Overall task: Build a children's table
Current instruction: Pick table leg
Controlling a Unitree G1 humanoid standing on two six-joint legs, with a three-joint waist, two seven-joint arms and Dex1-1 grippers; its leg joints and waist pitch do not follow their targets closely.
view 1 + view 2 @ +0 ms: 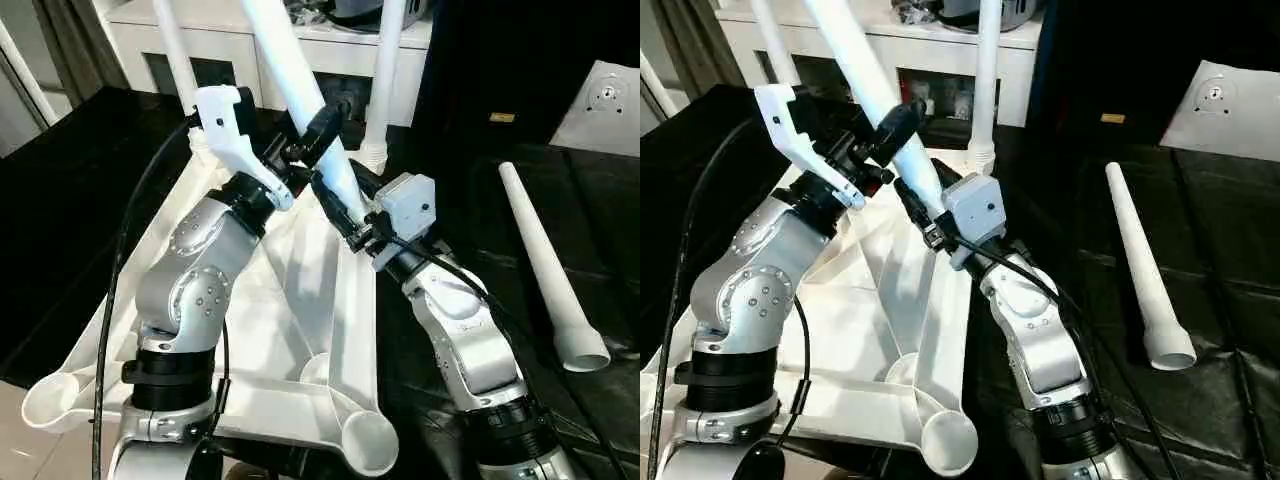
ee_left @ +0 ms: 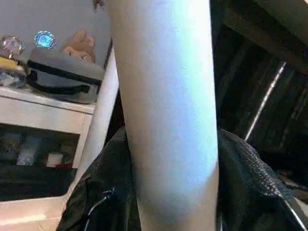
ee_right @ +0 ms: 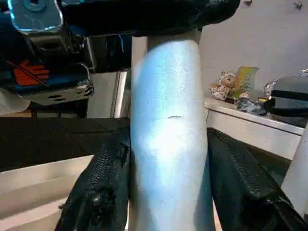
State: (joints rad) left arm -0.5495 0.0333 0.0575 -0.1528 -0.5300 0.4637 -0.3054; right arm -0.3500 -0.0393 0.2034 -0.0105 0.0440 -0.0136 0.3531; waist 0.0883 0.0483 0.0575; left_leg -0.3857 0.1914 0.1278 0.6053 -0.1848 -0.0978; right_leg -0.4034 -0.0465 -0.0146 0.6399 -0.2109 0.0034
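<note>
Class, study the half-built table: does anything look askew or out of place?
Yes. The leg held between both grippers leans at a slant, while the two fitted legs stand upright in the tabletop. A fourth leg lies loose on the dark mat beside it.

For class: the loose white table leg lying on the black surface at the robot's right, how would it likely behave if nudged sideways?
The loose leg is round, so it would probably roll. Being tapered, it would likely curve rather than roll straight. It looks like stiff, hollow plastic, so probably light.

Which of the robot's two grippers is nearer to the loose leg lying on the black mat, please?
Right. The right gripper is on the tilted leg, nearer the loose leg; the left gripper is higher up, farther away.
</note>
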